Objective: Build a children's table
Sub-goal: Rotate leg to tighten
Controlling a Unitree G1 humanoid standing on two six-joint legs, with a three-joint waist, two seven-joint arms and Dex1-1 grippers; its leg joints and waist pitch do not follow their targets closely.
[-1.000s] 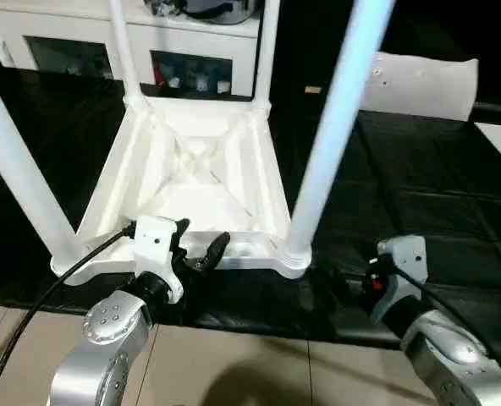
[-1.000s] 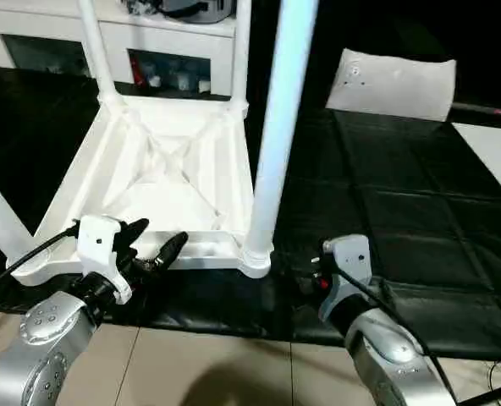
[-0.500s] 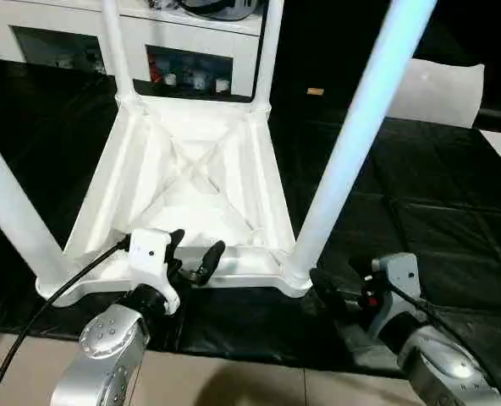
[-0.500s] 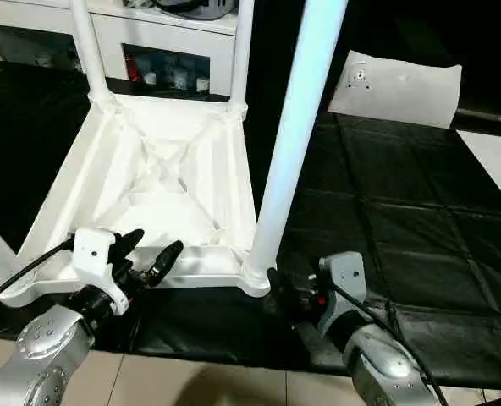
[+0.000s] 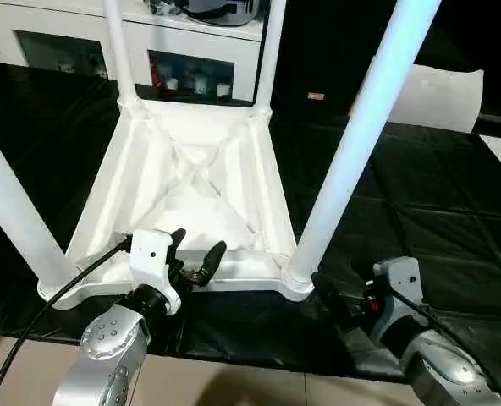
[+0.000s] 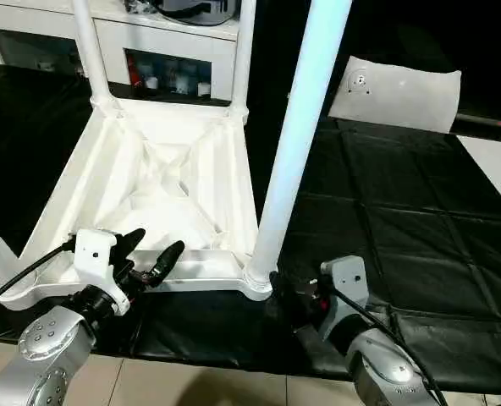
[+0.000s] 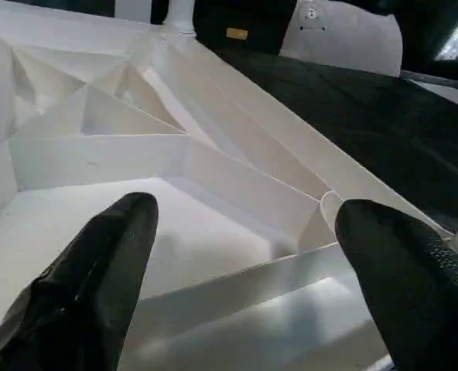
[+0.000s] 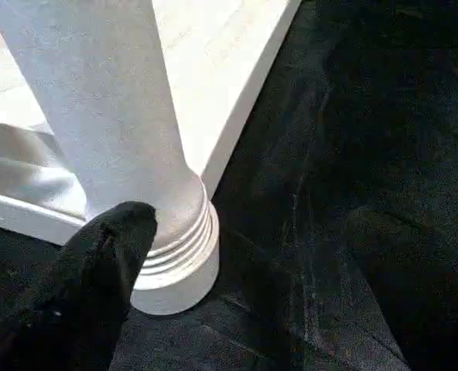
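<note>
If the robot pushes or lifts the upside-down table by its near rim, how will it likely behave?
The table is probably stiff: its underside is braced by crossed ribs. It looks like hollow white plastic, so likely light and apt to slide on the black mat. With four long legs, like the near right one, standing up, it may tip if lifted at one edge.

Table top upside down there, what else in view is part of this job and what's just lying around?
Part of the job:
table top
four legs standing in its corner sockets, e.g. near-right leg
left gripper, open
right gripper, open

Lying about:
white sheet
white cabinet
black mat
</note>
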